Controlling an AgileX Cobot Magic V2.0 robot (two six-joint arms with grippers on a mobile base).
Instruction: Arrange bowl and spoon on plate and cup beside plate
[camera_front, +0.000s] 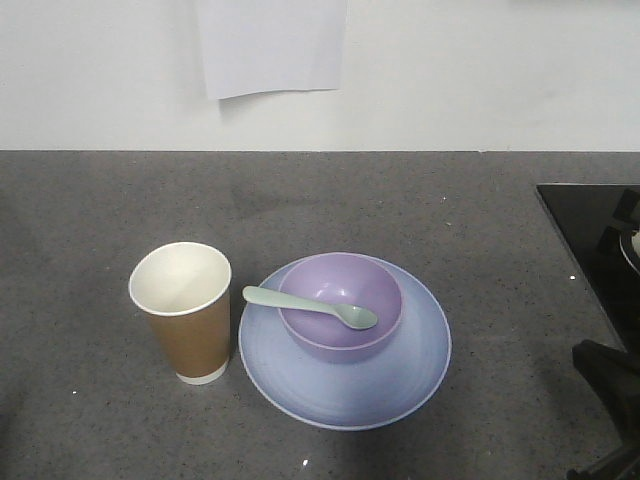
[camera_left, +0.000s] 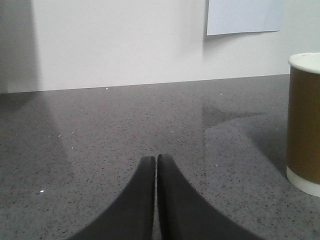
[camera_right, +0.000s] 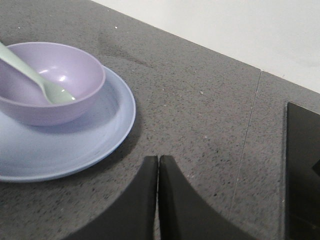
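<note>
And there it was on the grey speckled stone countertop (camera_front: 470, 220): the round, flat, pale blue-lavender plate (camera_front: 345, 385) sat near the front edge, and the small lavender-purple plastic bowl (camera_front: 340, 300) stood upright on it, set toward the plate's far side. The short mint-green plastic spoon (camera_front: 310, 305) lay across the bowl, its oval head down inside and its flat handle resting on the rim, pointing toward the cup. The brown paper cup (camera_front: 182, 312) with its white inside stood upright just beside the plate on its left, apart from it by a thin gap.

Down at the left wrist view, the left gripper (camera_left: 156, 160) had its two dark fingers pressed together, holding nothing, low over bare counter, with the cup off to its right. Over on the right wrist view, the right gripper (camera_right: 158, 160) was likewise pressed together and empty, well to the right of the plate and not touching it. A glossy black panel (camera_front: 595, 250) sat at the counter's right edge, and a white sheet of paper (camera_front: 270, 45) hung on the pale wall behind.
</note>
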